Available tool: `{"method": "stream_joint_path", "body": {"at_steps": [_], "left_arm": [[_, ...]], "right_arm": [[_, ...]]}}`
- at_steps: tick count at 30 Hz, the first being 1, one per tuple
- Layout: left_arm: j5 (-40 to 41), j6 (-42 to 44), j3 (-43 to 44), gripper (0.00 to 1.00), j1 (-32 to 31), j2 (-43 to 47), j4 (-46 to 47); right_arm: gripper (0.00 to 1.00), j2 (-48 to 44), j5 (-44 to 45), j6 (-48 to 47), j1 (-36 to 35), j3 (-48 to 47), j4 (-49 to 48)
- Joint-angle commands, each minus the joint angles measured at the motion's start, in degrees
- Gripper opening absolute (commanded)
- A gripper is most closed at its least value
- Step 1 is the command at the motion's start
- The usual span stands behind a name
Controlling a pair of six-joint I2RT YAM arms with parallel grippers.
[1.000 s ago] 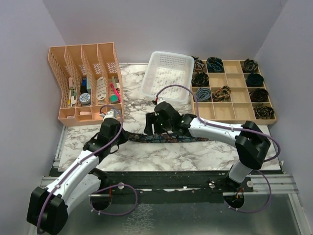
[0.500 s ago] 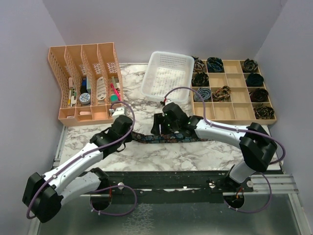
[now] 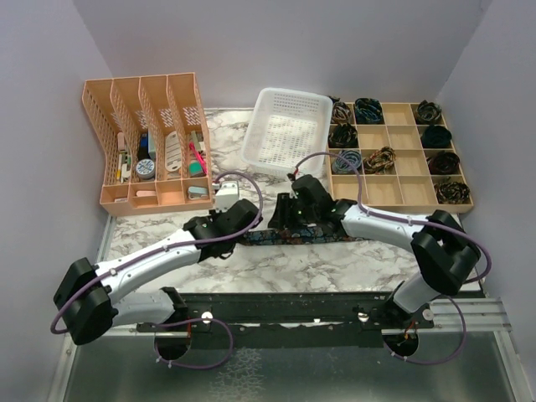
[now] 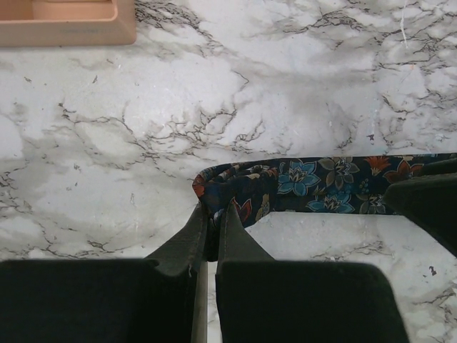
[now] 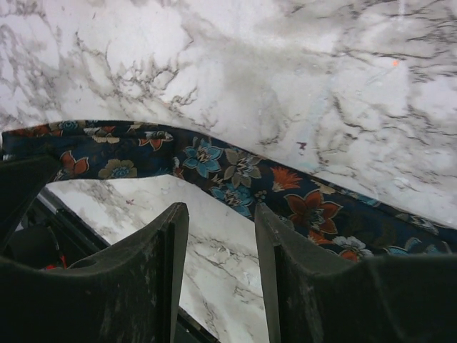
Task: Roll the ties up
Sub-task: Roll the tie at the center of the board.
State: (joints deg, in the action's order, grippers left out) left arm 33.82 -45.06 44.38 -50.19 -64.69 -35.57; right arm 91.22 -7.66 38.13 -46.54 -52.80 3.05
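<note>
One of the ties (image 3: pixel 311 238) lies stretched across the marble table (image 3: pixel 151 239), dark navy with red and blue flowers. My left gripper (image 3: pixel 244 224) is shut on its left end, which curls back over itself (image 4: pixel 214 187) just past the fingertips (image 4: pixel 227 218). The band (image 4: pixel 321 184) runs off to the right from there. My right gripper (image 3: pixel 285 219) hovers close to the right of the left one. Its jaws are open over bare marble (image 5: pixel 220 214), and the tie (image 5: pixel 235 168) passes just beyond the fingertips; the right finger (image 5: pixel 275 236) overlaps its near edge.
A wooden compartment tray (image 3: pixel 400 203) at the back right holds several rolled ties (image 3: pixel 368 110). A white perforated basket (image 3: pixel 255 134) stands at the back centre. A peach file organizer (image 3: pixel 100 126) with small items fills the back left corner.
My left arm has swung right, dragging the tie's end toward the right gripper. The right gripper has shifted slightly right and its jaws have narrowed.
</note>
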Motion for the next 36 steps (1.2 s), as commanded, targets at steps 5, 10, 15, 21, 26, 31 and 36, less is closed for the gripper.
{"method": "stream_joint_path", "body": {"at_steps": [5, 10, 15, 21, 26, 31, 36], "left_arm": [[7.7, -2.9, 6.7, 0.00, -6.1, -9.3, -3.4], [8.5, -3.2, 10.0, 0.00, -8.4, -14.4, -3.5], [8.0, -2.8, 12.8, 0.00, -9.8, -19.3, -3.4], [6.4, -3.2, 15.9, 0.00, -11.4, -25.8, -2.5], [3.5, -3.5, 18.0, 0.09, -11.7, -30.9, -0.7], [0.6, -3.6, 19.3, 0.35, -11.7, -32.9, 2.2], [-0.6, -3.2, 17.8, 0.59, -11.7, -28.2, 5.2]], "right_arm": [[0.48, -7.7, 11.6, 3.4, 2.9, 3.0, 4.5], [0.50, -12.5, 13.4, 5.1, 6.8, 6.7, 4.5], [0.52, -15.6, 12.8, 5.2, 9.6, 9.2, 4.7], [0.53, -16.6, 12.4, 5.2, 9.8, 10.2, 4.5], [0.56, -17.5, 12.2, 4.4, 10.2, 10.6, 5.2], [0.59, -18.7, 11.6, 3.0, 10.3, 11.5, 5.0], [0.62, -19.4, 11.8, 1.4, 10.9, 11.9, 5.3]]}}
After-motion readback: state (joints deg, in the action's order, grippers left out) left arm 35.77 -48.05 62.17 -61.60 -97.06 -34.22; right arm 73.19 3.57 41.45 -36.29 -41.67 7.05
